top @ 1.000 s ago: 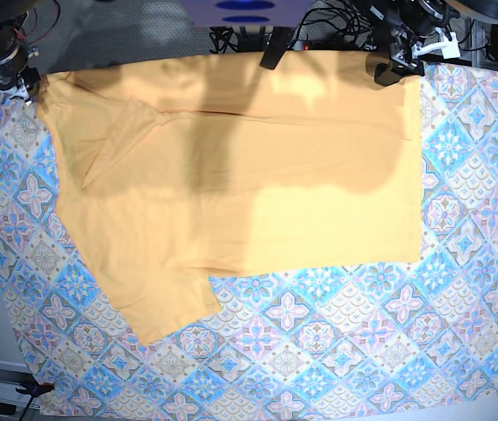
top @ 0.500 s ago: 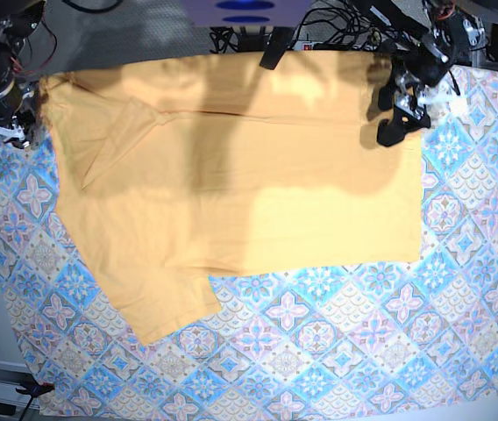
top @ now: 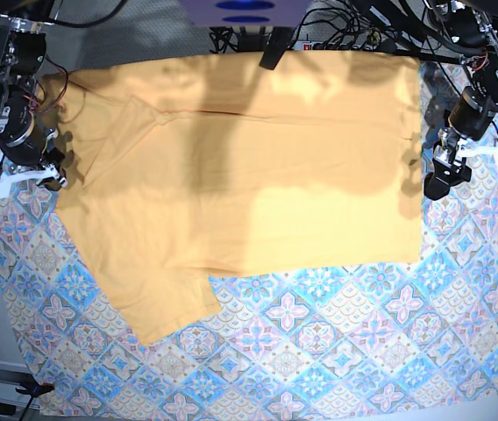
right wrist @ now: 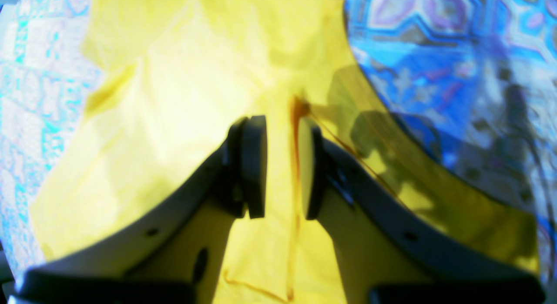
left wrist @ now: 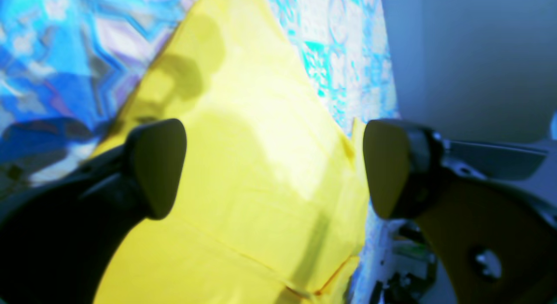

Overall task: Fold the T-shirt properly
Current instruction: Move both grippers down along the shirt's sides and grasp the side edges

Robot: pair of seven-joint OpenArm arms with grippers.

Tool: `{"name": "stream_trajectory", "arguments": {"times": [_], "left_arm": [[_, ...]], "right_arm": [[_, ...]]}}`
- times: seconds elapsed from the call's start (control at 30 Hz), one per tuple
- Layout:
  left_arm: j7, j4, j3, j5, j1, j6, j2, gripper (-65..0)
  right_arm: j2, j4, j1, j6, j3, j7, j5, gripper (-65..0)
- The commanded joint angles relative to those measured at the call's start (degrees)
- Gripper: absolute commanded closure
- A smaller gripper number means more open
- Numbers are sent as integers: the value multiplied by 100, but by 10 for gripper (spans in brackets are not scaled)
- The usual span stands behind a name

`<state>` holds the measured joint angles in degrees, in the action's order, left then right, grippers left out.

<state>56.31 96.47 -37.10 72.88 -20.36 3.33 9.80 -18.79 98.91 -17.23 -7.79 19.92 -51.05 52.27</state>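
The yellow-orange T-shirt (top: 249, 175) lies spread flat on the tablecloth, with one sleeve at the lower left. My left gripper (top: 433, 180) hovers at the shirt's right edge. In the left wrist view it (left wrist: 272, 164) stands wide open, and a hem corner of the T-shirt (left wrist: 261, 186) lies between its fingers. My right gripper (top: 54, 180) is at the shirt's left edge. In the right wrist view its jaws (right wrist: 280, 164) stand a narrow gap apart, astride a seam ridge of the T-shirt (right wrist: 174, 99). I see no firm pinch.
The blue-pink tile-patterned tablecloth (top: 337, 351) covers the table. Cables and a dark mount (top: 275, 44) sit at the far edge. Each arm's body reaches in from a far corner.
Both grippers have come down from the far corners along the shirt's two side edges. The right gripper's jaws have narrowed. The left one stays wide open.
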Motion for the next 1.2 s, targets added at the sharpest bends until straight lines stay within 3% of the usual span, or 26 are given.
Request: {"name": "stream_trajectory", "arguments": {"times": [0.0, 0.17, 0.23, 0.37, 0.5, 0.57, 0.8, 1.0, 1.17], "left_arm": [[-36, -25, -30, 39, 115, 58, 185, -569], [307, -737, -22, 13, 766, 49, 615, -349], [342, -1018, -13, 13, 1029, 49, 712, -272], [377, -1378, 22, -242, 1487, 49, 949, -183], [386, -1387, 339, -981, 1961, 49, 993, -177], [386, -1396, 497, -1420, 2199, 49, 1029, -180], [369, -2451, 945, -2581, 3148, 49, 1020, -253], [307, -3181, 1077, -3389, 3746, 49, 949, -253], [-124, -3717, 1262, -4057, 4001, 49, 870, -255]], "right_arm": [[-104, 82, 110, 45, -19, 89, 26, -125], [-104, 73, 251, 45, -142, 89, -115, -126], [-104, 117, 251, 45, -309, 89, -502, -126], [-104, 135, 479, 63, -924, 89, -1513, -127], [-104, 135, 664, 63, -1460, 124, -2445, -127], [-95, 117, 796, 63, -1671, 133, -2620, -127], [-86, 65, 1165, 63, -1821, 124, -2629, -128], [-77, 56, 1174, 63, -1812, 142, -2629, -128], [-69, 21, 1165, 63, -1821, 142, -2629, -128]]}}
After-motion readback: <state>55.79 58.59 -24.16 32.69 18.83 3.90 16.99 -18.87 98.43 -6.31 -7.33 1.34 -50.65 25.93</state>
